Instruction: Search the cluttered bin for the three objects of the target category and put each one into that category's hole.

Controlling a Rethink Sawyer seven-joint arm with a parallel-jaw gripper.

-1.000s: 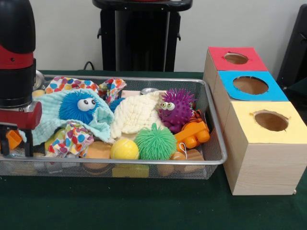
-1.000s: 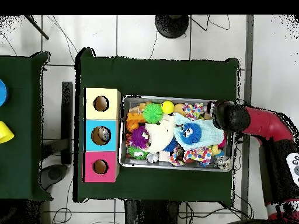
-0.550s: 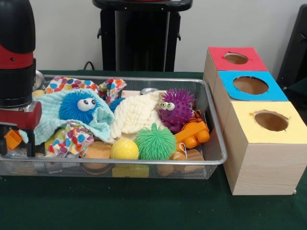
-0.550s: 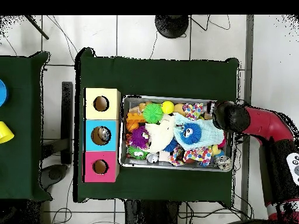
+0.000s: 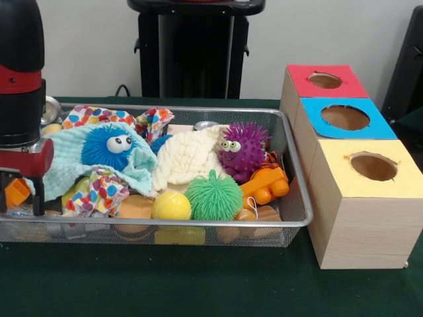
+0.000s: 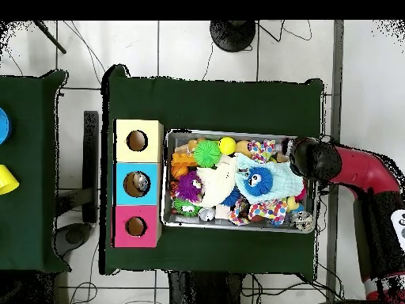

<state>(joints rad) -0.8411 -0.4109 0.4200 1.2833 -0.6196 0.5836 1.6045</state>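
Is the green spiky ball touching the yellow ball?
Touching. The front view shows the green spiky ball pressed against the yellow ball, no gap between them.

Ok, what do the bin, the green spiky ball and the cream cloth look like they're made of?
Bin: metal wire mesh, going by its see-through walls and shiny rim. Green spiky ball: probably soft rubber, with dense thin floppy strands. Cream cloth: textile, seemingly waffle-weave cotton, matte, with a puckered grid and soft folds.

toys in bin (image 5: 299,173), boxes (image 5: 360,198) just beside it
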